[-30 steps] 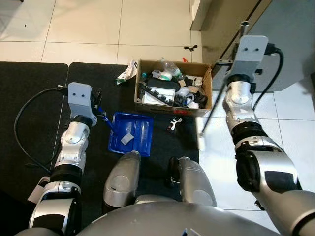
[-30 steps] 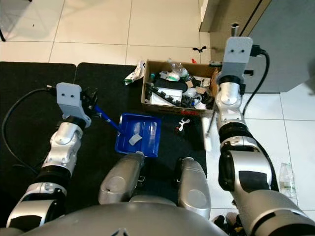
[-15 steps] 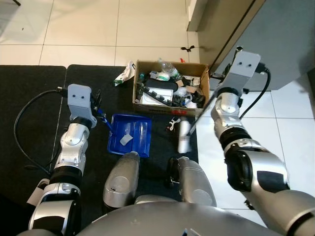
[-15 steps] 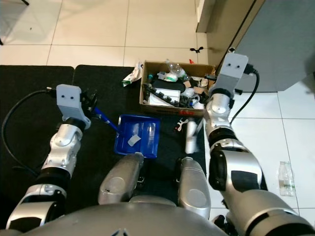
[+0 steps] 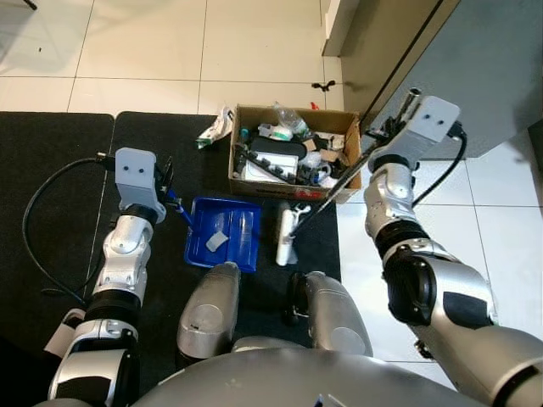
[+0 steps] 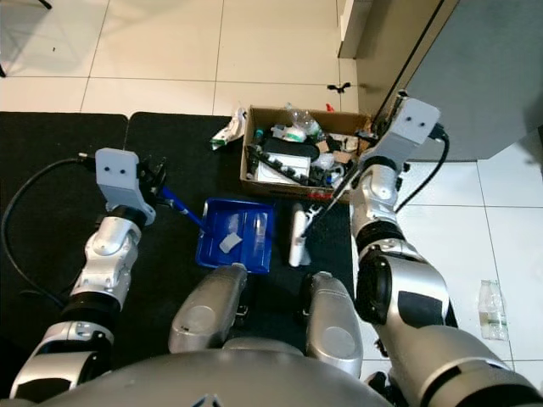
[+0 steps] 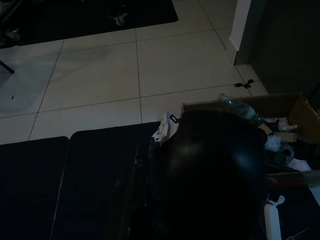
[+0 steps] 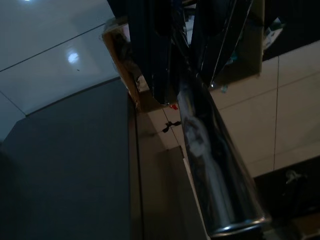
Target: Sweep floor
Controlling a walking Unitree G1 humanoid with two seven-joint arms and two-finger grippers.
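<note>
dustpan (image 5: 222, 232) left of broom head (image 5: 286, 237), box (image 5: 294, 158) behind

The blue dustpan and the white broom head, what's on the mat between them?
Nothing: bare black mat separates the blue dustpan from the white broom head, as the left eye view shows.

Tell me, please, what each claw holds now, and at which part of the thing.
The right claw holds the broom high on its metal pole. The left claw holds the blue dustpan by the end of its handle.
</note>
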